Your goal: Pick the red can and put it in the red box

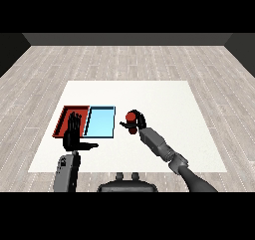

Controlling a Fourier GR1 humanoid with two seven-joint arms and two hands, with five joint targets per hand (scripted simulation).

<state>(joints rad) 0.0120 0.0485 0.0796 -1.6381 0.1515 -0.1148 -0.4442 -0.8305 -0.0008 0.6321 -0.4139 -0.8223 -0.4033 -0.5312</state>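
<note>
The red can [130, 117] stands just right of the light blue tray, with my right hand [137, 123] curled round it from the right side. Its top shows above the fingers. At the left of the table lies the red tray [64, 114], partly hidden by my left hand [73, 134]. That left hand is raised over the tray's near part, fingers straight up and thumb stretched out to the right, holding nothing.
The light blue tray [101, 122] lies directly right of the red tray, between it and the can. The white table [164, 104] stretches back and to the right of the trays, with a wooden floor around it.
</note>
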